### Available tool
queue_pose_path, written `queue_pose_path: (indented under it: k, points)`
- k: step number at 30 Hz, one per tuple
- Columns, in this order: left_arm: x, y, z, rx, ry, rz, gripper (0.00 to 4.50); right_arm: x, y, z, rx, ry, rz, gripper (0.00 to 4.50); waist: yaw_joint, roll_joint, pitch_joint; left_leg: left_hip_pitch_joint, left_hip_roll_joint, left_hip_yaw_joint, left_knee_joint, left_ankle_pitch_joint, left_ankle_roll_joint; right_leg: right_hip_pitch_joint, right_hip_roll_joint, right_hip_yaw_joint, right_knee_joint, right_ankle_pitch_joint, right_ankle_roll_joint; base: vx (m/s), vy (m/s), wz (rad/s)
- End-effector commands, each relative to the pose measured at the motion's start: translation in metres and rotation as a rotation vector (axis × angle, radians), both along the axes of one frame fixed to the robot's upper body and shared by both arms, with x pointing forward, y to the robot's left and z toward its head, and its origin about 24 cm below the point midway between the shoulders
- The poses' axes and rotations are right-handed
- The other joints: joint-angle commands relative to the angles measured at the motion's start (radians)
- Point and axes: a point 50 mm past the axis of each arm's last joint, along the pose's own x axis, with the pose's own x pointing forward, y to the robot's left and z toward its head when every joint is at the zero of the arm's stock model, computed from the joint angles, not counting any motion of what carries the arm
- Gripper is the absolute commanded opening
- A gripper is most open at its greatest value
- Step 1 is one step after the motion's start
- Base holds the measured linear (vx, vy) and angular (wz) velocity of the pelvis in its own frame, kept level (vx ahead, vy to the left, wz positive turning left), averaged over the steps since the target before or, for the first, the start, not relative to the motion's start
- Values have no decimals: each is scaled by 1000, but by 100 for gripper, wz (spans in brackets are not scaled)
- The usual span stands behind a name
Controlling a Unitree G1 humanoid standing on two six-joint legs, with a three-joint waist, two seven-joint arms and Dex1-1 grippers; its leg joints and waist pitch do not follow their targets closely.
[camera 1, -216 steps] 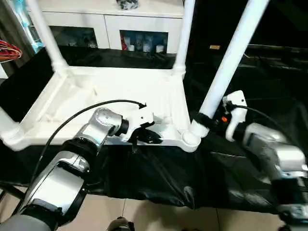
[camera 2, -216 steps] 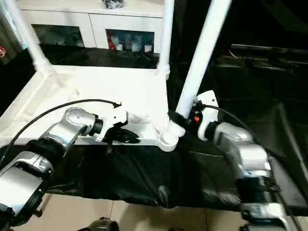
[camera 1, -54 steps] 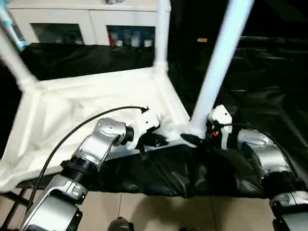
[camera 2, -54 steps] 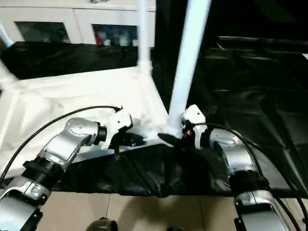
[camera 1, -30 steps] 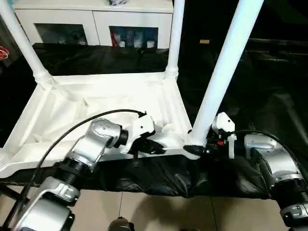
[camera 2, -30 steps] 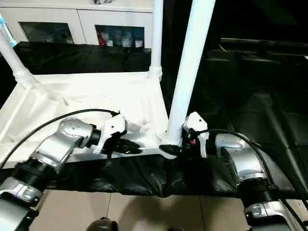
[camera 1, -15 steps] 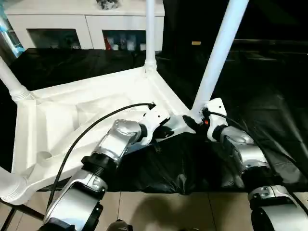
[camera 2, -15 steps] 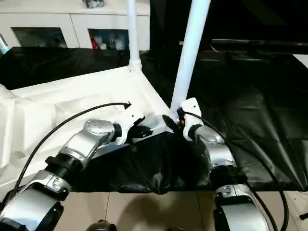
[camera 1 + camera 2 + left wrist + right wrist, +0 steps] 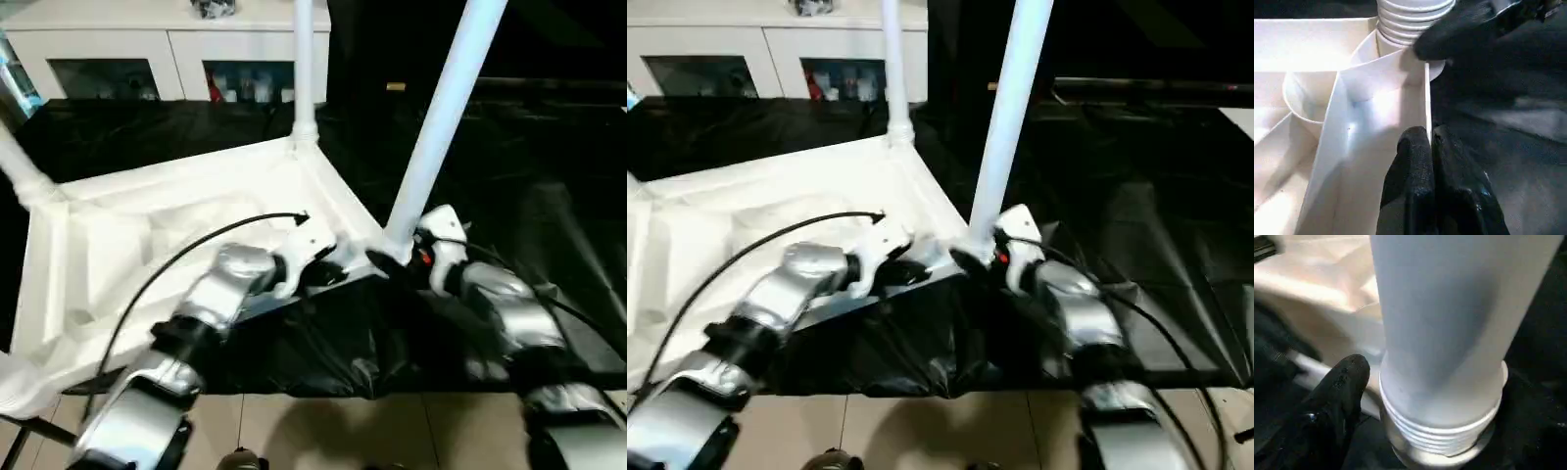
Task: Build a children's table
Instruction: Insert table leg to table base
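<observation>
Upside-down children's table [image 9: 186,220] on the black cloth [image 9: 549,215], underside of the top facing up, legs pointing skyward. Long side of the top running from the near right corner socket [image 9: 1382,63] away toward the left. Near right leg [image 9: 443,117] seated in that socket, threaded collar still showing above the socket rim, long axis rising steeply and tilting a touch to the right. Second leg [image 9: 303,69] standing straight up from the far right corner; a third leg [image 9: 22,171] angling up at the far left corner.

Left gripper [image 9: 1430,137] just left of the socket, fingers pinched together on the thin raised rim [image 9: 1426,98] of the top, black fingertips pressed tight with the rim's edge between them. Right gripper [image 9: 392,262] at the foot of the near right leg, on the socket's right side, jaws spread wide around the leg's base; one black finger [image 9: 1339,382] lying close beside the threaded collar [image 9: 1442,428], touching or not impossible to tell.

White cabinet [image 9: 167,49] with glass doors well beyond the socket, behind the cloth.
</observation>
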Motion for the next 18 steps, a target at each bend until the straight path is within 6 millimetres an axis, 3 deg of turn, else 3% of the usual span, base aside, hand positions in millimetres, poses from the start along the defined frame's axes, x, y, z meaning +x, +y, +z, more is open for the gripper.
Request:
queue_pose_path:
  k: [1,5,11,18]
  points:
    - [-4,-19,19,-74,-68,-124,0,-11,24,-4,27,43,190,392,5,-9,-83,11,33,-5,-65,-186,89,62,-63,48,-71,-200,-220,0,0,0]
    - [-12,-12,21,-71,-36,-215,0,-25,14,-1,11,68,323,392,12,-8,-80,18,38,-6,-69,-230,70,58,-65,50,-81,-289,-201,0,0,0]
    - [-17,-3,21,-42,13,-291,0,-38,7,4,-19,95,451,336,30,-7,-79,18,38,-5,-70,-238,63,54,-65,52,-81,-303,-190,0,0,0]
    - [-18,1,21,-30,30,-304,0,-44,7,4,-39,117,488,289,32,-6,-79,19,38,-8,-72,-241,52,54,-66,51,-82,-317,-184,0,0,0]
